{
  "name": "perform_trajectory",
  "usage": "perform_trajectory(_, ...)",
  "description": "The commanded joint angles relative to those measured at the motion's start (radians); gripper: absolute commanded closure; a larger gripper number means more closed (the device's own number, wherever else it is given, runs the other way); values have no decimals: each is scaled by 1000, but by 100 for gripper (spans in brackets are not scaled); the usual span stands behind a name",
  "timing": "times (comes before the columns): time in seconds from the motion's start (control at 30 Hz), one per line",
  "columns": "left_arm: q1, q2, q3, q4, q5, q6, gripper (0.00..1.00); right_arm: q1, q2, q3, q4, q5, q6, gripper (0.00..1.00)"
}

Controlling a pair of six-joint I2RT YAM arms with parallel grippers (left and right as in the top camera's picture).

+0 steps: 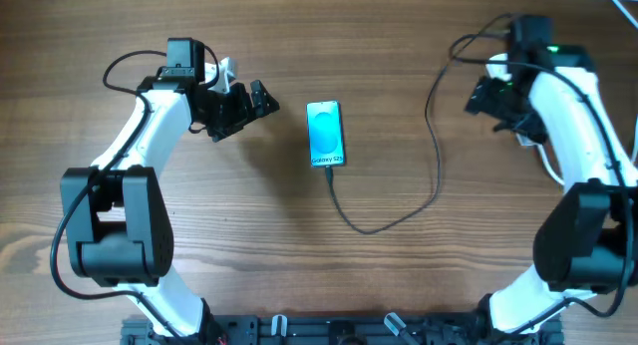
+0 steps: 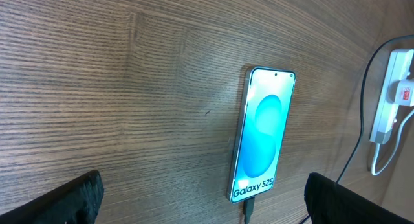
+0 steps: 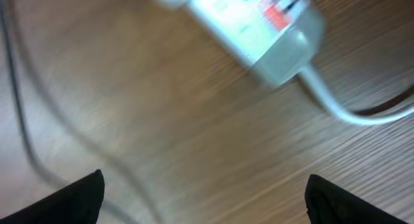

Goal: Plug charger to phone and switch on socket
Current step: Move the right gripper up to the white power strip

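Our left gripper (image 1: pixel 247 106) is wide open and holds nothing. It hangs near the phone (image 1: pixel 326 134). The phone lies flat in the middle of the table (image 1: pixel 299 275), its blue screen lit. The black charger (image 1: pixel 436 151) meets the phone's bottom edge. Our right gripper (image 3: pixel 204 198) is wide open, near the white socket (image 3: pixel 259 23), and holds nothing.

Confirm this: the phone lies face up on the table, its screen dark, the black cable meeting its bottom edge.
Wrong on one point: the left wrist view shows the phone with its screen lit bright teal, not dark. It lies face up on the table, the black cable meeting its bottom edge.
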Motion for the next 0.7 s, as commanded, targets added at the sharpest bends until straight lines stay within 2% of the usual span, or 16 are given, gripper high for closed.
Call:
perform_trajectory(0.0, 8, -28, 9, 0, -6, -1, 0, -68, 2, -4, 50, 88, -8, 0)
perform_trajectory(0.33, 8, -28, 9, 0, -6, -1, 0, -184, 84, -4, 336, 158, -9, 0)
perform_trajectory(0.67, 8, -28, 9, 0, -6, -1, 0, -259, 253, -4, 454, 149, -89, 0)
